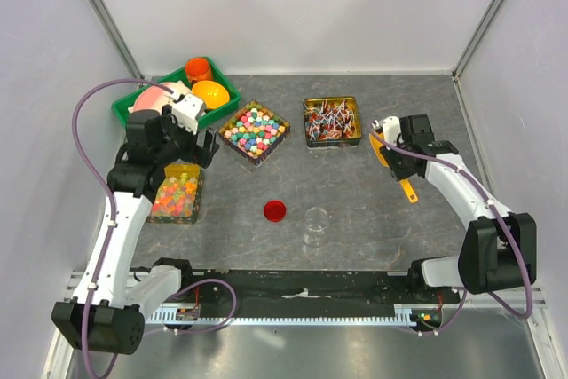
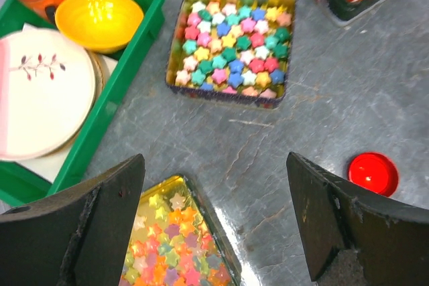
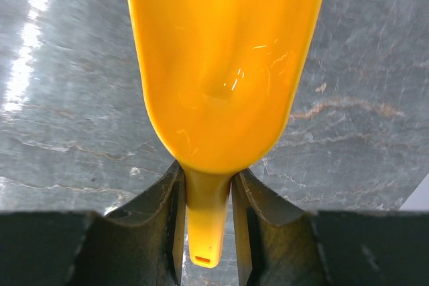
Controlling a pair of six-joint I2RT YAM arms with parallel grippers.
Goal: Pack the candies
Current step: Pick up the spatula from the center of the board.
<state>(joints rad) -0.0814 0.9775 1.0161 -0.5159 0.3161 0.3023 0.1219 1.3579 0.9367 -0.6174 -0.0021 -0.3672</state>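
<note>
The candies [image 1: 255, 129], small pastel stars in pink, yellow, green and blue, fill a square tin at mid-table; they show again in the left wrist view [image 2: 231, 43]. My left gripper [image 1: 202, 146] [image 2: 214, 165] hangs open to the left of that tin, with nothing between its fingers. My right gripper [image 1: 396, 166] [image 3: 208, 179] is shut on the handle of a yellow scoop [image 1: 379, 148] [image 3: 221, 65], right of the tins. The scoop's bowl is empty and points away from the gripper over bare table.
A tin of orange-yellow gummy stars [image 1: 175, 194] [image 2: 174, 239] lies under my left gripper. A tin of lollipops [image 1: 332, 122] sits at the back. A red lid [image 1: 275, 210] [image 2: 373, 173] and a clear jar [image 1: 315, 224] stand near the front. A green tray [image 1: 133, 117] holds dishes.
</note>
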